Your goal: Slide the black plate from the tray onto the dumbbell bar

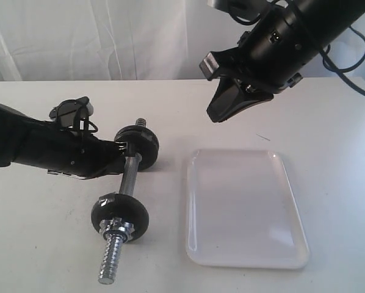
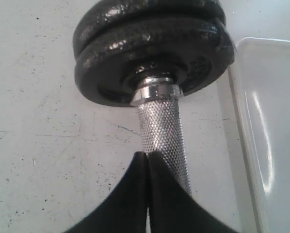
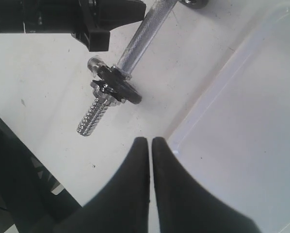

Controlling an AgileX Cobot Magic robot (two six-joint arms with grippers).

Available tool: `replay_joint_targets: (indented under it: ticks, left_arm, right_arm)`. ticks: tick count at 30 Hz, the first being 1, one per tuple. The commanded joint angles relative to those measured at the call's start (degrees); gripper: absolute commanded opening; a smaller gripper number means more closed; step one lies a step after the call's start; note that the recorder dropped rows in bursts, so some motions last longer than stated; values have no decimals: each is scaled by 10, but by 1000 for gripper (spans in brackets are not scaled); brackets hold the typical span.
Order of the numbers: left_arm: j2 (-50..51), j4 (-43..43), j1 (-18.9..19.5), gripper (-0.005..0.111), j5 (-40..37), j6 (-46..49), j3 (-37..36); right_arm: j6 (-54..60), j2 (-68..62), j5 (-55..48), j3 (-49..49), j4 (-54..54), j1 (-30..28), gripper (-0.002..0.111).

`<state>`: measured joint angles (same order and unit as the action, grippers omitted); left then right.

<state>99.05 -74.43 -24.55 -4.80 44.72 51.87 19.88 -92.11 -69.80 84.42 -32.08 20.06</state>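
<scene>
Left claw point(image 2: 146, 155), pressed together, has the bar point(image 2: 160, 124) just beside it. Right claw point(image 3: 150, 141), also pressed together, hangs above the tray point(image 3: 242, 126).

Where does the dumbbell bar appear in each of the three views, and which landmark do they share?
Exterior: the bar lies left of centre, threaded end toward the bottom edge.
Left wrist: its knurled shaft runs from the left pincer to the discs.
Right wrist: it lies slanted beyond the right pincer.
Shared landmark: the white tray beside it, in all three.
</scene>
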Motion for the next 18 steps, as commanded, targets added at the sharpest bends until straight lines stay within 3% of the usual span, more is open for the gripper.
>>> replay_joint_targets:
  ticks: [1, 18]
  left_arm:
    - [-4, -2, 1, 0, -24, 1, -4]
    - [-16, -2, 1, 0, -40, 0, -4]
  right_arm:
    - [-6, 7, -2, 2, 4, -3, 3]
    - [-6, 7, -2, 2, 8, -3, 3]
